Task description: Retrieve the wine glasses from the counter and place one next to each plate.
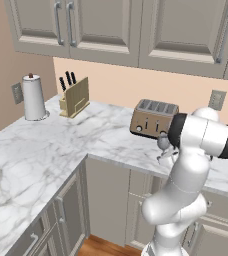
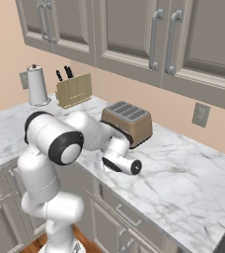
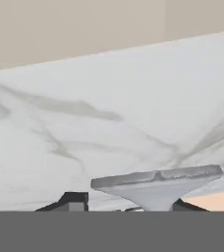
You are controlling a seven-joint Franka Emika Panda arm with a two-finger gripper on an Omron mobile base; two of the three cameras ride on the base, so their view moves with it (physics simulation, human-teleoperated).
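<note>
Your counter (image 1: 46, 145) is white marble with grey veins, running in an L along a peach wall, with beige-grey panelled cabinets (image 1: 111, 25) above and below it. Back in the corner you have a white paper towel roll (image 1: 33, 97), and beside it a wooden knife block (image 1: 76, 97). A bronze four-slot toaster (image 1: 153, 118) stands further along, near a wall outlet (image 1: 217, 100). One wine glass (image 1: 164, 148) sits on the counter just in front of the toaster, partly hidden by the arm. In the hand view its round foot (image 3: 158, 183) rises between the dark tips of the claw (image 3: 124, 204), against the marble. You cannot tell whether the claw has clamped on the glass.
</note>
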